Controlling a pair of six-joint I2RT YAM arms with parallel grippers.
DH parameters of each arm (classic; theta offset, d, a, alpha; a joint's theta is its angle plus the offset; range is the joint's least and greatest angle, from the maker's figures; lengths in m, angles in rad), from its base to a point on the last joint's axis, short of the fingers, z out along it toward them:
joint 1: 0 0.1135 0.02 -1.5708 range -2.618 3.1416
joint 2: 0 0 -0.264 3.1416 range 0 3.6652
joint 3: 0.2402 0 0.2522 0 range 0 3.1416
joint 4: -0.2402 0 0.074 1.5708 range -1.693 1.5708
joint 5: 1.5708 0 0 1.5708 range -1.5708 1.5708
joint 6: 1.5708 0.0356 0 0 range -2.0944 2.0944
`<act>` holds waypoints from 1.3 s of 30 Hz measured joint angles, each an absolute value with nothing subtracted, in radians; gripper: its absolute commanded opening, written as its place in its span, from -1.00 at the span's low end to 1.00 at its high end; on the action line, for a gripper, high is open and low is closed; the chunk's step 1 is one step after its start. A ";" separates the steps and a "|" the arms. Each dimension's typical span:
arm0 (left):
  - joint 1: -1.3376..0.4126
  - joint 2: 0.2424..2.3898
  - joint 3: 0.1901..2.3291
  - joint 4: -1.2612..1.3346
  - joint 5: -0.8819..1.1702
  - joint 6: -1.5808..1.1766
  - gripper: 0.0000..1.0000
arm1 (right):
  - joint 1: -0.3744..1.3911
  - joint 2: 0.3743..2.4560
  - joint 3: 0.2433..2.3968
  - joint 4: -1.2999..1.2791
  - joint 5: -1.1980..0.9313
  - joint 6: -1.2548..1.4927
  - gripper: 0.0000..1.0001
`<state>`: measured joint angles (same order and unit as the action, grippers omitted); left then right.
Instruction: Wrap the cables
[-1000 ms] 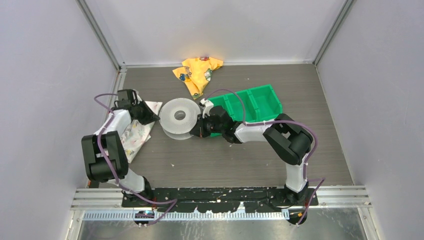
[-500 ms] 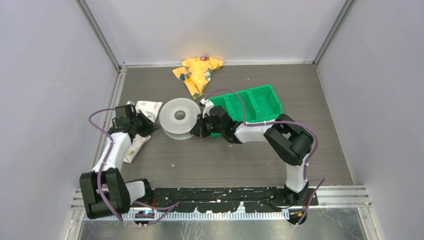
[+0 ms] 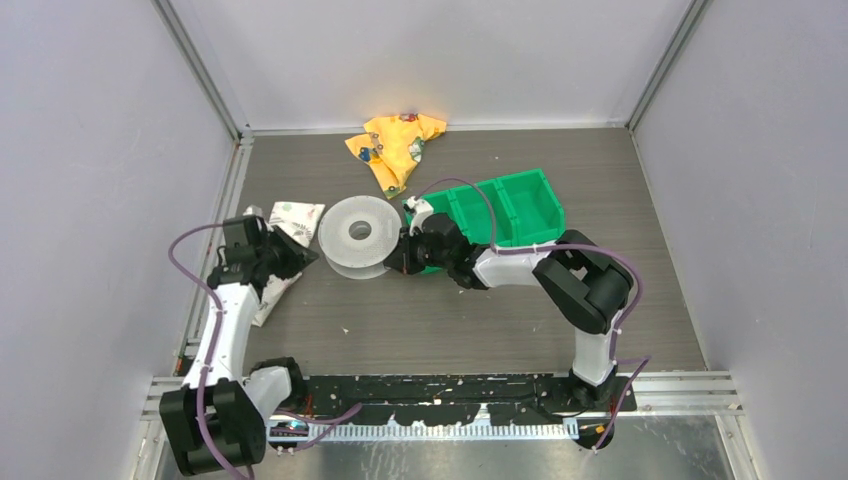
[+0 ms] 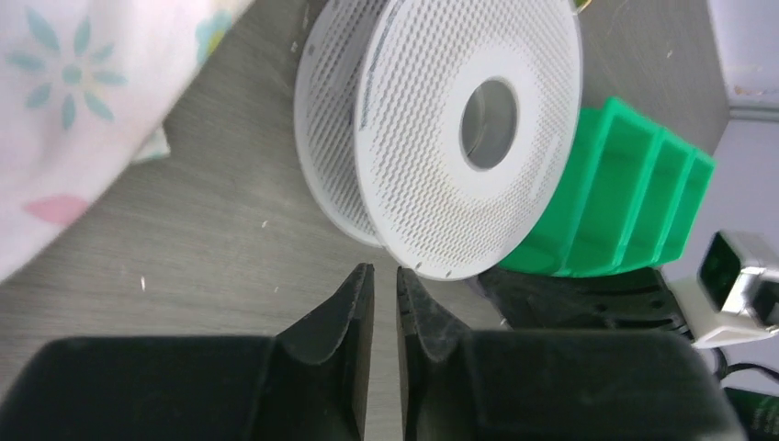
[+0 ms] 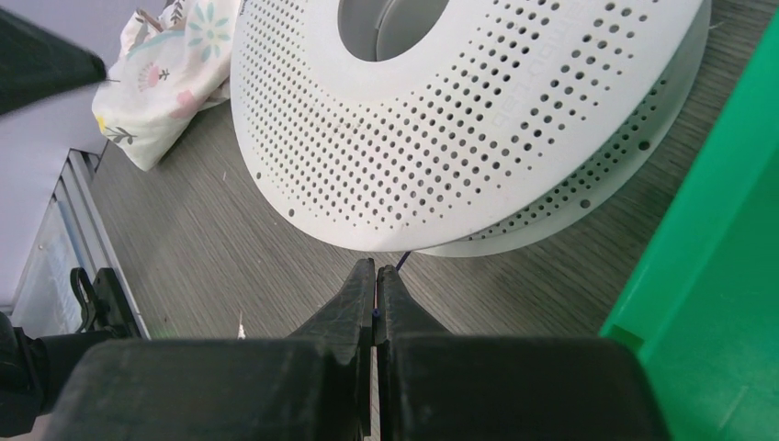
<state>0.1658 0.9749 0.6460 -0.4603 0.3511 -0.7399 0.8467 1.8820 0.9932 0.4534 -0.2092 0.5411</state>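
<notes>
Grey wood-grain table (image 3: pixel 450 320), pale walls (image 3: pixel 90 150), white spool (image 3: pixel 356 235), thin cable (image 5: pixel 404 261), green bin (image 3: pixel 510 205)

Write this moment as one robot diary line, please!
right gripper: shut on cable by spool | left gripper: barely open, pointing at spool

The grey wood-grain table (image 3: pixel 450 320) carries a pale perforated spool (image 3: pixel 357 233) at centre, a green bin (image 3: pixel 520 205) to its right, a yellow cloth (image 3: pixel 395 145) at the rear and a white floral cloth (image 3: pixel 290 222) at the left.

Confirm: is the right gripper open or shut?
Shut. In the right wrist view the right gripper's jaws touch, pinching a thin dark cable that runs up under the spool.
</notes>
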 measured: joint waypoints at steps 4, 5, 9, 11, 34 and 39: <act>0.153 1.050 0.785 -0.489 0.325 -0.668 -0.19 | 0.847 1.872 0.980 0.455 -0.203 0.541 -0.99; 0.137 1.084 0.836 -0.496 0.310 -0.637 -0.16 | 0.847 1.872 0.980 0.455 -0.202 0.541 -0.99; -0.037 1.240 1.048 -0.546 0.178 -0.477 0.03 | 0.847 1.869 0.980 0.455 -0.197 0.541 -0.99; -0.150 1.296 1.110 -0.550 0.103 -0.390 0.10 | 0.847 1.867 0.980 0.454 -0.195 0.541 -0.99; -0.268 1.718 1.307 -0.652 -0.160 -0.069 0.18 | 0.847 1.863 0.980 0.447 -0.193 0.541 -0.99; -0.268 1.726 1.307 -0.651 -0.223 -0.111 0.18 | 0.847 1.863 0.980 0.446 -0.194 0.541 -0.99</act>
<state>-0.2684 1.7264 1.3067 -0.6510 -0.2234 -0.1112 0.8467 1.8629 0.9798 0.4461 -0.1936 0.5411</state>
